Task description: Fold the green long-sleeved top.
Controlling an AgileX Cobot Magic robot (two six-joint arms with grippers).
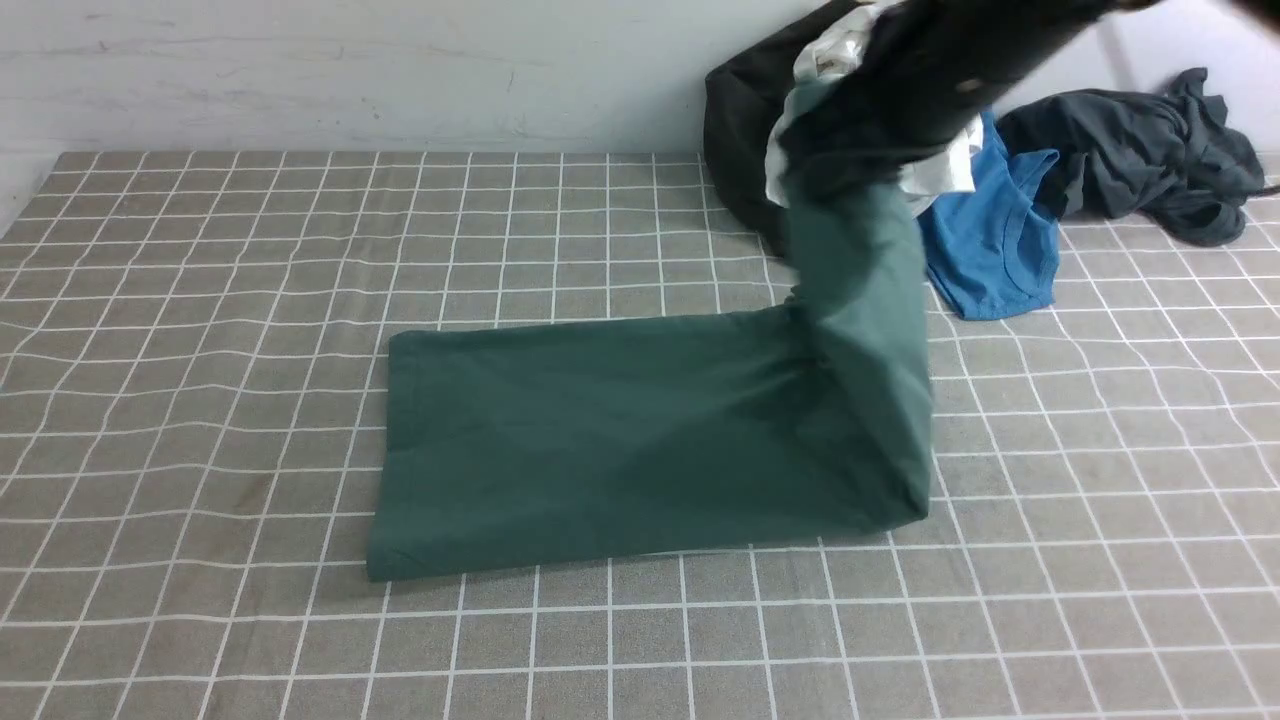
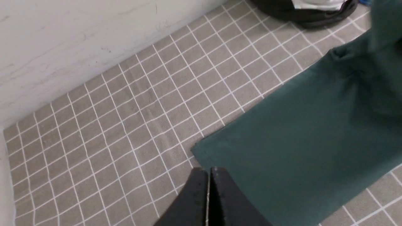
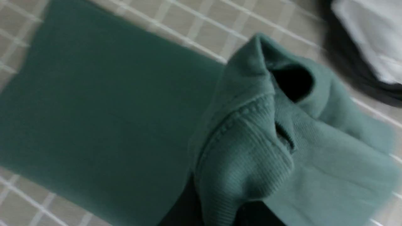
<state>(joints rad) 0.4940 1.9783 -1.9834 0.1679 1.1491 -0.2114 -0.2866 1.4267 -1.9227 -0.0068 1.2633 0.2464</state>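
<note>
Right hand gripping one green top, one blue shirt beyond

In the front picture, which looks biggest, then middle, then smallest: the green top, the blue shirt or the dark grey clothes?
1. The green top: clearly largest.
2-3. The dark grey garment and the blue shirt: too alike to rank; both are crumpled, the blue one partly hidden.

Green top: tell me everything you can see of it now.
Dark green cotton-looking knit, the green top is folded into a long band lying flat on the checked cloth. Its right end is lifted, bunched at a ribbed edge in the shut right gripper. No logo or label shows.
</note>
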